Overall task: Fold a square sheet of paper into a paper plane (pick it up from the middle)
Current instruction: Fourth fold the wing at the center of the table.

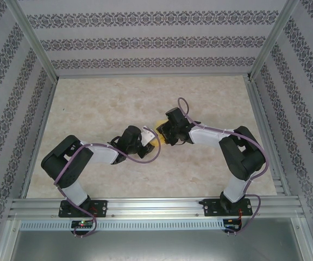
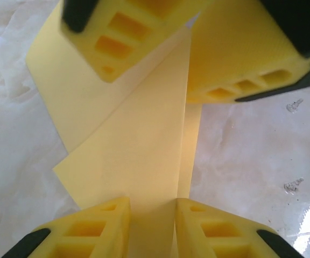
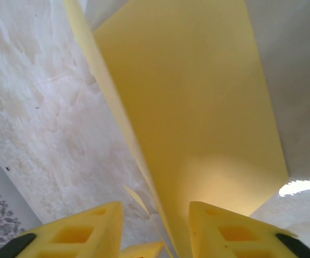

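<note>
Meeting over the middle of the pale marbled worktop, the two arms point their claws toward each other. The square sheet of paper lies between them, and from above it is a small yellow patch mostly covered by the claws. The left claw comes from the left side and the right claw from the right, very near to each other.

In the left wrist view the square sheet of paper is already partly folded. One flat layer lies on the worktop toward the upper left. A second layer lies over it, with a long straight edge running from the top down. The left claw is released. Its two yellow fingers stand apart at the bottom, with the paper in the gap between them, not pinched. At the top of this view the fingers of the right claw hang over the far part of the sheet, also apart.

In the right wrist view the right claw is released too, with a clear gap between its fingers. The square sheet of paper stretches away from this gap. Its left side rises as a thin edge above the worktop. I cannot tell if any fingertip touches the paper.
</note>
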